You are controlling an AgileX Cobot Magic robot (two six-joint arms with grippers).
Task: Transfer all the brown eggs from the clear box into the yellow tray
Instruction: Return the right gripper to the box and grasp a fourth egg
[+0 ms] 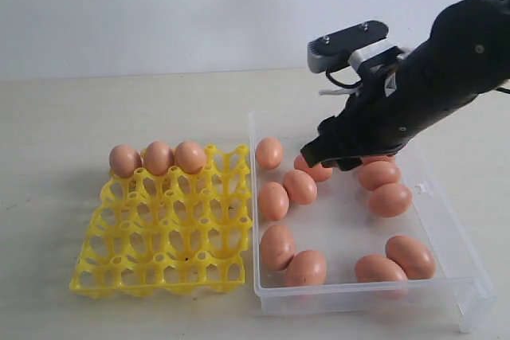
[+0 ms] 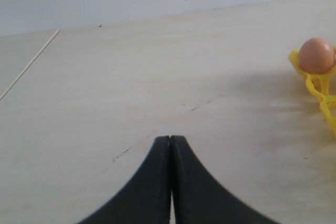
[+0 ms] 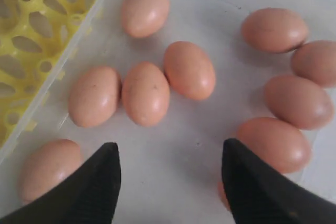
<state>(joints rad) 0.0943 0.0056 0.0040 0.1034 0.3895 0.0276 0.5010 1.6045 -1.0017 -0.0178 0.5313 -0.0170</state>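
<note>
The yellow tray point(image 1: 159, 236) lies on the left with three brown eggs point(image 1: 158, 157) along its back row. To its right the clear box point(image 1: 358, 292) holds several brown eggs point(image 1: 300, 186), scattered loose. My right gripper point(image 1: 327, 157) hangs over the back middle of the box. Seen from the right wrist, the right gripper point(image 3: 170, 150) is open above bare box floor, nothing between its fingers. One egg point(image 3: 275, 144) lies just outside one fingertip and another egg point(image 3: 47, 169) outside the other. My left gripper point(image 2: 171, 139) is shut and empty over bare table, off to the side of the tray corner point(image 2: 320, 85).
The box wall point(image 3: 79, 40) runs between the eggs and the tray point(image 3: 31, 30) in the right wrist view. A small clasp point(image 1: 420, 189) sits on the box's right rim. Pale tabletop point(image 1: 119, 101) surrounds both containers, with a plain wall behind.
</note>
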